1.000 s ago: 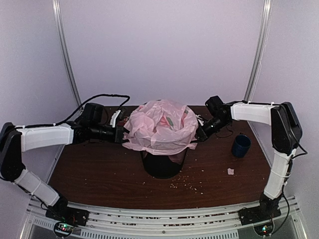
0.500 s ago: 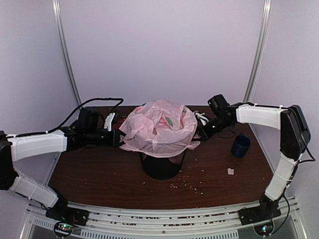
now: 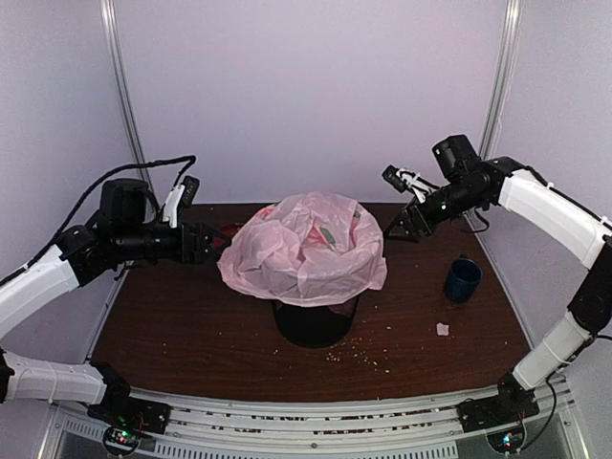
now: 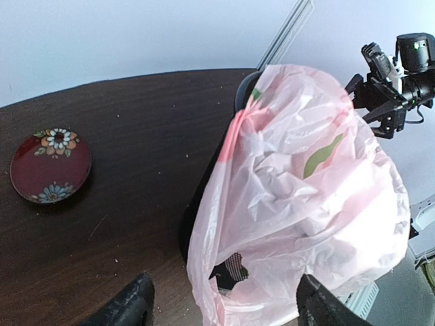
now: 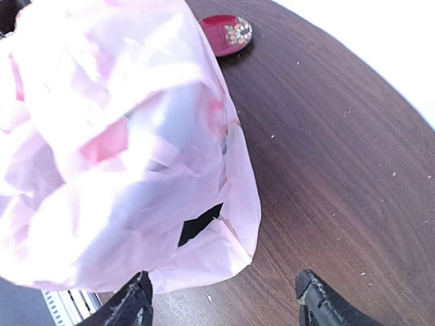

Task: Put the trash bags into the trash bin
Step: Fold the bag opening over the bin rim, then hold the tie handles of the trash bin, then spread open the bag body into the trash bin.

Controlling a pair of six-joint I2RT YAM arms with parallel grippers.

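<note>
step: trash bag [image 3: 304, 251] draped over trash bin [image 3: 314, 320] mouth, mid-desk, not pushed in
claws: left gripper [image 3: 212, 241], right gripper [image 3: 400, 225] wide, empty
next: likely push the centre down

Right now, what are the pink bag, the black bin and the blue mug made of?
The bag: thin plastic, it looks; pale pink, half see-through, crinkled and slightly shiny. The bin: probably metal, black and matt; the left wrist view shows a patch of fine mesh under the bag. The mug: dark blue, smooth; likely ceramic, but too small to tell for sure.
</note>
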